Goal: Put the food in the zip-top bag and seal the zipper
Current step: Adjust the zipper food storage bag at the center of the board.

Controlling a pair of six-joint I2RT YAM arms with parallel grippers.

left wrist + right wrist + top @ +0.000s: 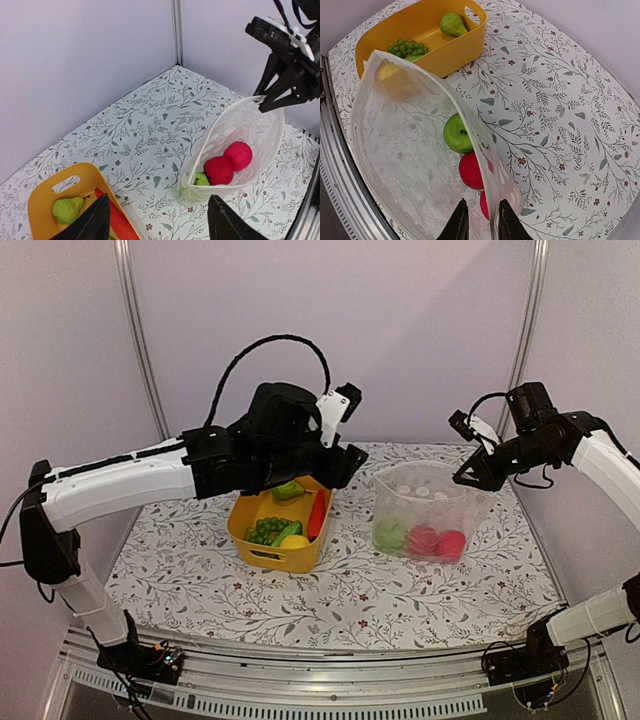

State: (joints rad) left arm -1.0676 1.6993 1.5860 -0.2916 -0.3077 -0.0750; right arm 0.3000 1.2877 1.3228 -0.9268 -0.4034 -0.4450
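Note:
The zip-top bag (430,505) stands on the table right of centre with its mouth held open. It holds a green apple (390,535) and two red fruits (423,539). My right gripper (472,478) is part open around the bag's top rim at the right side; in the right wrist view the rim (492,200) runs between its fingers (459,222). The zipper (430,82) along the rim is unsealed. My left gripper (340,468) hovers open and empty over the back right corner of the yellow basket (280,558), left of the bag (245,130).
The basket holds a green pear (288,490), a long red vegetable (318,515), green grapes (268,529) and a yellow piece (294,541). The flowered tablecloth (400,590) covers the table. White walls and metal posts close the back and sides.

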